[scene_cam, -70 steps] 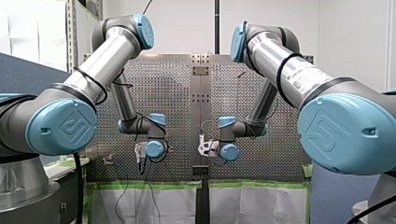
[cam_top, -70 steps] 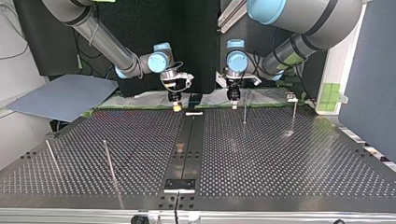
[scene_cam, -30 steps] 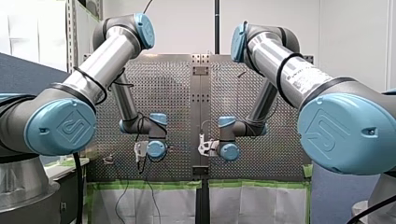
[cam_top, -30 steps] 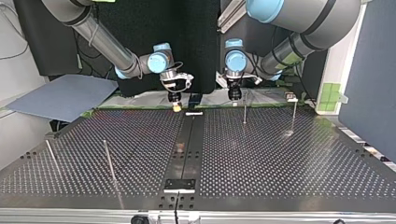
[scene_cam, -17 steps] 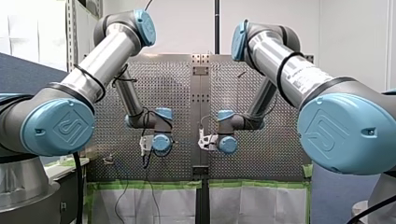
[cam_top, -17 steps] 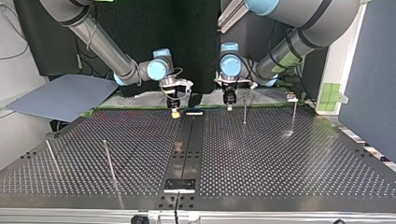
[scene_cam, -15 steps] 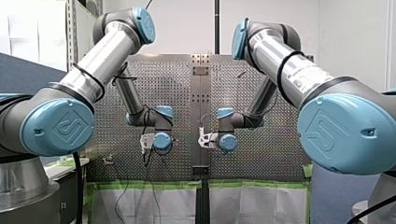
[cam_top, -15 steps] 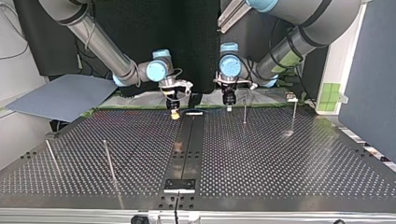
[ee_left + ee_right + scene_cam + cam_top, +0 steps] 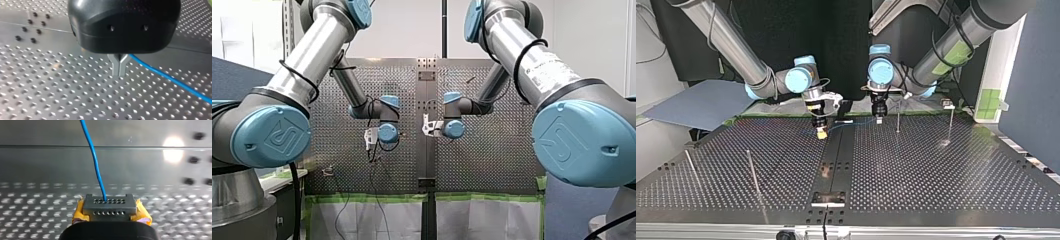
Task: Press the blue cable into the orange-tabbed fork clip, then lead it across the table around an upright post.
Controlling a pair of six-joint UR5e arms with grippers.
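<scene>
1. My left gripper is black with bare metal fingers. They are pressed together and point down at the perforated table, their tips just above it.
2. The blue cable comes out at the root of those fingers and runs away to one side, low over the holes. I pinch it there, though the exact contact point is hidden behind the fingers.
3. My right gripper is closed on the same cable. The cable rises from the middle of the drilled metal face between my yellow pads and runs straight ahead over a plain metal strip.
4. In the top view my right gripper hangs at the left of the plain centre strip, and my left gripper at its right. Both are near the table's arm-side edge.
5. The cable shows there as a thin blue line spanning the strip from one gripper to the other, off the surface.
6. An upright post stands just beside my left gripper toward the view's right, and a second post stands further right, well apart from it.
7. Two more posts lean up from the table's left half, far from both grippers and the cable.
</scene>
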